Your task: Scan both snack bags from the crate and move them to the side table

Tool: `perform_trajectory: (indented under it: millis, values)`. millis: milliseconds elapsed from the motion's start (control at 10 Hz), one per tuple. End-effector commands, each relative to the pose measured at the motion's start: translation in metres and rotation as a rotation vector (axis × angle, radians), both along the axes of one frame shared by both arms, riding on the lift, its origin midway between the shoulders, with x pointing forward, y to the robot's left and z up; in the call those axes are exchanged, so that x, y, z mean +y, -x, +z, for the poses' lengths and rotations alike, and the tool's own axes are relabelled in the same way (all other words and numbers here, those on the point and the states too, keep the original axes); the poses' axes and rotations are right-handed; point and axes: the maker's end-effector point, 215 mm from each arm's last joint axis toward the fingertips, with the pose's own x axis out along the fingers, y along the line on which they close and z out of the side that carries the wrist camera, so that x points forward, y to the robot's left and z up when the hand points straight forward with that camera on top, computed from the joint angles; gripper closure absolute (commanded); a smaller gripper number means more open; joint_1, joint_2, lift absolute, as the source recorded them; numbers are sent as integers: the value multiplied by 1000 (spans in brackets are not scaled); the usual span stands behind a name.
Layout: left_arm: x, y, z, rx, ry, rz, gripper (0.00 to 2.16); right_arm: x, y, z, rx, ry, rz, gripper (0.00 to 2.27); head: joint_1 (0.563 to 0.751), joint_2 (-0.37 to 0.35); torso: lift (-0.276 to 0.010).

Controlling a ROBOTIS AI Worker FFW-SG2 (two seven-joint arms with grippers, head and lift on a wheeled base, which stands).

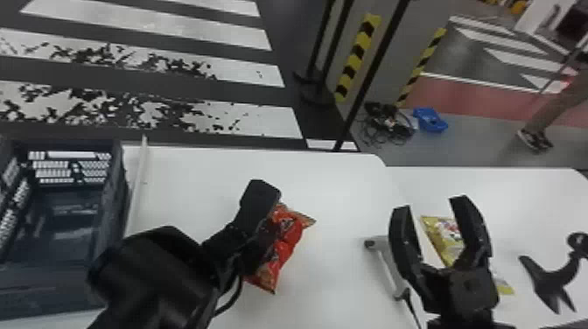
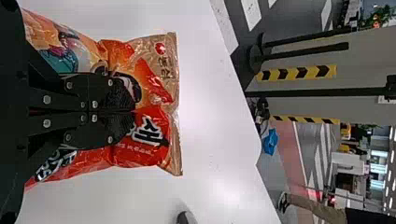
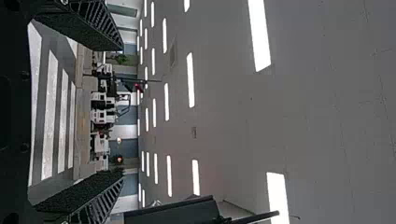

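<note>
Left pincer: I have the left pincer (image 1: 259,214) pressed together on the red snack bag (image 1: 286,245); in its wrist view the two fingers (image 2: 122,93) meet over the crumpled wrapper.
Red bag: at my left pincer's tips, above the white table (image 1: 188,175). The head view loses its near part behind the fingers; I cannot tell whether it touches the tabletop.
Right pincer: I see the right pincer (image 1: 430,208) spread wide, a plain gap between its fingers.
Yellow bag: the yellow snack bag (image 1: 442,236) lies beyond the right pincer on the white side table (image 1: 525,188). One finger and the pincer's body cover parts of it.
Crate: the dark crate (image 1: 113,205) stands to the left of my left pincer, cut off by the view's left edge and partly behind the arm.
Grey device: the grey device (image 1: 387,258) is just left of the right pincer, its lower end hard to make out.
Black stand: the black stand (image 1: 551,280) is right of the right pincer, cut off at the view's edge.
</note>
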Motion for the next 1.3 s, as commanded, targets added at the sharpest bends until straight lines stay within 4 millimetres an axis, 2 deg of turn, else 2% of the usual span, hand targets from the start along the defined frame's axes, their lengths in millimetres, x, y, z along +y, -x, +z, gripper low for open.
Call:
perform_trajectory:
  millis: [0, 400, 500, 700, 900, 1000, 1200]
  values:
    - [-3, 3, -2, 12, 7, -10, 1966, 3, 1, 2, -4, -2, 2, 12, 695, -350, -95]
    - [-9, 8, -9, 13, 0, -34, 1959, 4, 3, 3, -7, -7, 1, 12, 695, -350, -95]
    - [-5, 5, -10, 4, -11, -9, 1713, 4, 3, 4, -10, -8, 0, 12, 695, -350, -95]
    - [-3, 8, -13, 17, -26, 2, -2, 5, 2, 4, -8, -8, 2, 12, 695, -350, -95]
    - [-7, 11, -10, 27, -11, -14, 29, 3, 2, 4, -9, -9, 1, 12, 695, -350, -95]
    - [-9, 9, -1, 14, 0, -18, 36, 2, 3, 4, -8, -8, -1, 12, 695, -350, -95]
    - [-1, 2, 25, -1, -4, -2, 36, 0, 3, 5, -9, -4, -1, 12, 695, -350, -95]
